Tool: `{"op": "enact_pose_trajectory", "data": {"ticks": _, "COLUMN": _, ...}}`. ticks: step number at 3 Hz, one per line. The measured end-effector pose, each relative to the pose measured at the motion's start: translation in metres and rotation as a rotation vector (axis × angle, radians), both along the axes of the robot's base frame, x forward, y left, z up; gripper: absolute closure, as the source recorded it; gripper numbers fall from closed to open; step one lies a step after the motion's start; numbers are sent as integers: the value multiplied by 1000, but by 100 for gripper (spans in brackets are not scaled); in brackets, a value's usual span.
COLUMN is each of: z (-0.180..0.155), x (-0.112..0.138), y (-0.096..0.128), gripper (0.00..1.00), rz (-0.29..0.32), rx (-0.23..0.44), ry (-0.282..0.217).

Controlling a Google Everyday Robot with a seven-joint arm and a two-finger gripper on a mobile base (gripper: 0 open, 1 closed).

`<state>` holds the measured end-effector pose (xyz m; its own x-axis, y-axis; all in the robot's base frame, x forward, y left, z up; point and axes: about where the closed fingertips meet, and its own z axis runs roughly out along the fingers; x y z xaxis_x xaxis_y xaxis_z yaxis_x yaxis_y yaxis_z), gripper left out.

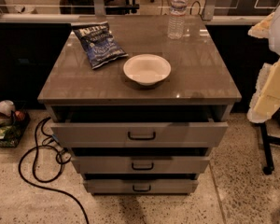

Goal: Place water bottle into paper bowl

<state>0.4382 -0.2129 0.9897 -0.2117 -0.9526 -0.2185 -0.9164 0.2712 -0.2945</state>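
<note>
The water bottle (178, 13) stands upright at the back of the grey cabinet top (200, 73), right of centre; it is clear with a white cap. The paper bowl (147, 69) sits empty near the middle front of the top, off-white and round. The bottle is well behind the bowl and apart from it. My gripper (272, 90) and arm show as a white and yellowish shape at the right edge, beside the cabinet's right side, away from both bottle and bowl.
A dark blue chip bag (100, 45) lies left of the bowl. The cabinet's three drawers (140, 133) stand partly pulled out. A black cable (39, 164) loops on the floor at the left, next to some clutter (4, 120). A black stand leg (267, 148) is at the right.
</note>
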Motion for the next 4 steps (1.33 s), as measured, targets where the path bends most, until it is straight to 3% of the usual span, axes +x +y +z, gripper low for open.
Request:
{"op": "enact_pose_trajectory", "data": {"ticks": 1, "z": 0, "x": 0, "y": 0, "gripper": 0, "rz": 0, "rx": 0, "ry": 0}}
{"op": "enact_pose_trajectory", "data": {"ticks": 2, "z": 1, "x": 14, "y": -3, "gripper": 0, "rz": -19, "rx": 28, "ry": -36}}
{"op": "enact_pose_trajectory", "data": {"ticks": 3, "z": 1, "x": 49, "y": -16, "gripper": 0, "rz": -79, "rx": 113, "ry": -128}}
{"op": "enact_pose_trajectory", "data": {"ticks": 4, "z": -14, "x": 95, "y": -41, "gripper": 0, "rz": -200, "rx": 300, "ry": -210}}
